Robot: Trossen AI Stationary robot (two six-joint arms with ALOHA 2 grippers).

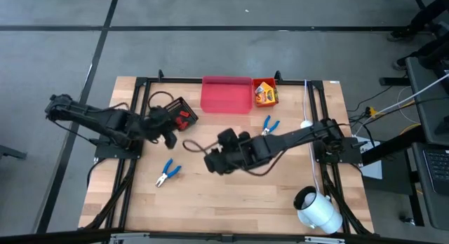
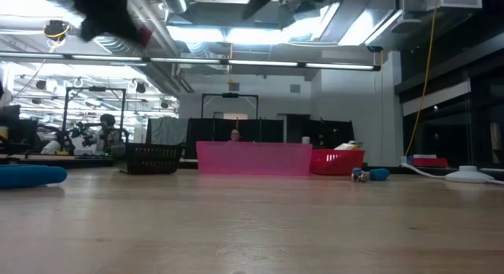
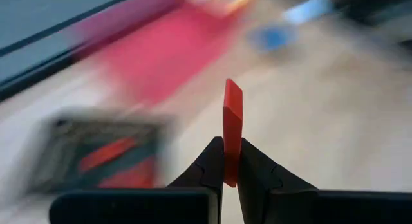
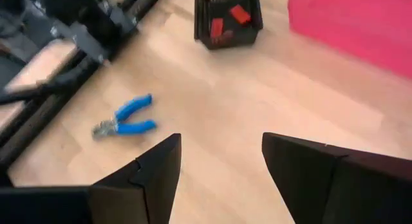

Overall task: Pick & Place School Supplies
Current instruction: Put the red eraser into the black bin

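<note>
We see a red piece (image 3: 232, 130) pinched upright between the left gripper (image 3: 230, 176) fingers, held above the table just beside the black bin (image 1: 181, 113), which already has red pieces in it. Step in hand, we judge: carrying this piece to that bin. Next move calls for centring over the bin's mouth, then letting go.

Right gripper (image 4: 221, 166) hovers mid-table, jaws wide, holding nothing. Blue pliers (image 1: 168, 172) lie near it on the wood; a second pair (image 1: 269, 125) lies by the pink bin (image 1: 226, 95). Crayon boxes (image 1: 265, 94) sit in the orange bin (image 1: 255, 83).
</note>
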